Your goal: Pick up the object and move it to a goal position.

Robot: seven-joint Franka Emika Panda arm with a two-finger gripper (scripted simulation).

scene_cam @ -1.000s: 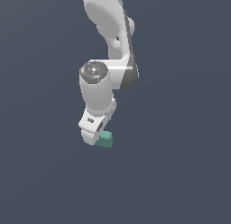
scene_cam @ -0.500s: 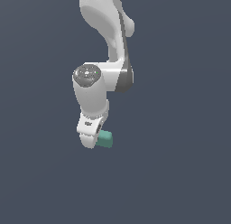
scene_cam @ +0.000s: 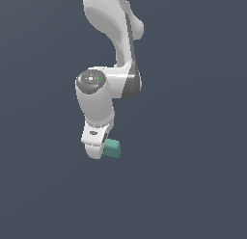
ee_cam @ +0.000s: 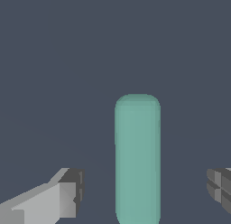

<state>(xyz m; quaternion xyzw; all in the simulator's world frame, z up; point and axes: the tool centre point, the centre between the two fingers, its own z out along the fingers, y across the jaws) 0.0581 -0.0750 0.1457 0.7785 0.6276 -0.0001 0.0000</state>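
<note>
In the wrist view the two fingertips (ee_cam: 67,193) stood wide apart, and the gripper (ee_cam: 144,191) was spread with nothing clamped. The teal-green block (ee_cam: 137,157) lay lengthwise in the gap between them, touching neither pad and sitting somewhat closer to the fingertip showing at the picture's left edge. In the exterior view the white gripper (scene_cam: 96,149) pointed down from the Panda arm (scene_cam: 108,50), with the teal-green block (scene_cam: 112,148) just beside its lower end, on the exterior view's right, partly hidden behind it. Plain dark grey-blue ground (scene_cam: 193,185) lay all around.
</note>
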